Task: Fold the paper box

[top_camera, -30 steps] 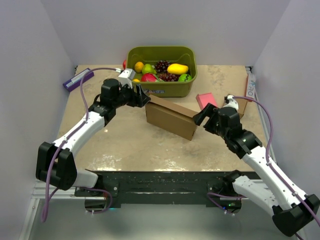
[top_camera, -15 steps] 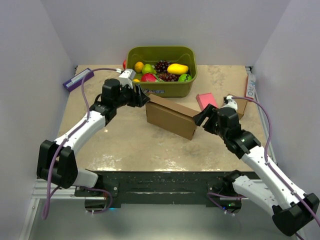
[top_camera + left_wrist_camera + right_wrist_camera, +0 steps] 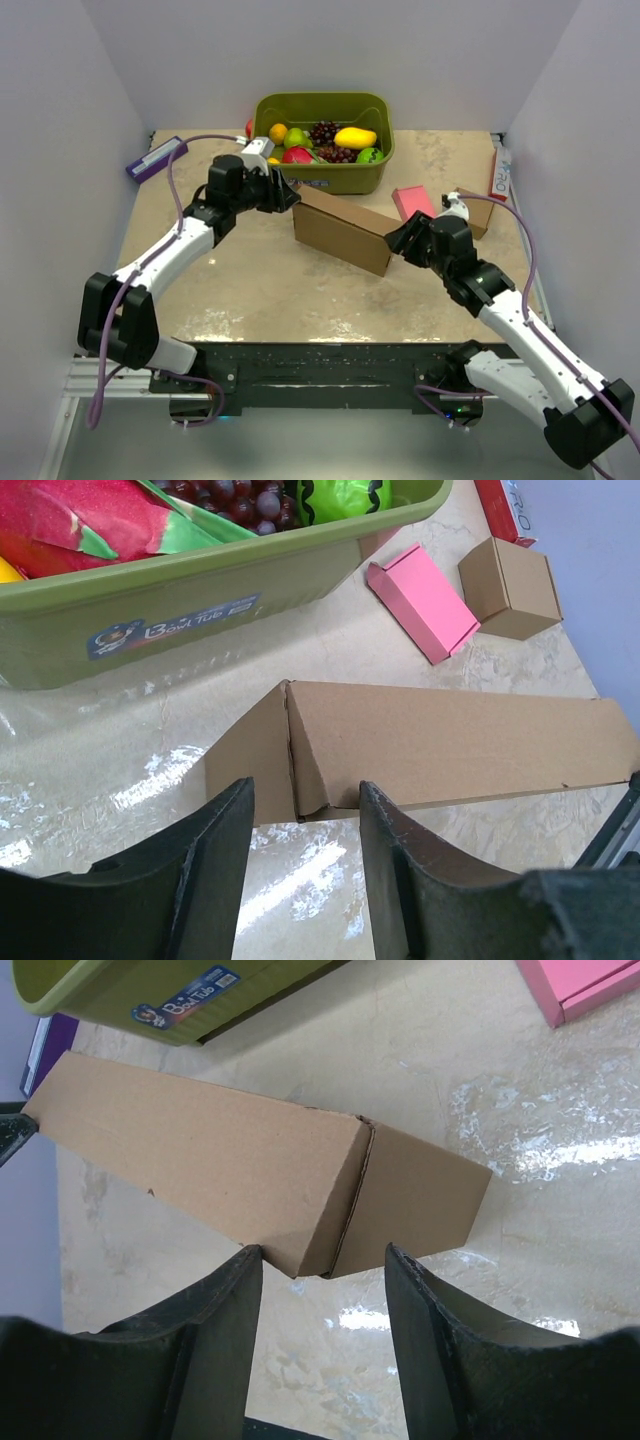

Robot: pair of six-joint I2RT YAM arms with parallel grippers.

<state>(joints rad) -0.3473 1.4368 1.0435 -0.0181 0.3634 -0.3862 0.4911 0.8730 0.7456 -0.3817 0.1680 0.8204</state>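
The paper box (image 3: 340,232) lies closed up as a long brown carton, slanted across the middle of the table. My left gripper (image 3: 290,195) is at its far left end and my right gripper (image 3: 393,238) at its near right end. In the left wrist view the box (image 3: 440,740) has its end corner just past the open left gripper (image 3: 305,785), with bare table showing between the fingers. In the right wrist view the box (image 3: 230,1170) pokes its corner between the tips of the open right gripper (image 3: 322,1250); the left fingertip (image 3: 248,1256) touches the box's lower edge.
A green tub (image 3: 330,178) of toy fruit stands right behind the box. A pink flat block (image 3: 412,201) and a small brown box (image 3: 478,212) lie to the right. A purple item (image 3: 155,158) sits at the far left and a red-and-white pack (image 3: 499,172) by the right wall.
Both grippers have narrowed and crept in toward the box's ends; the right arm has shifted left up to the near right corner. The box has hardly moved.
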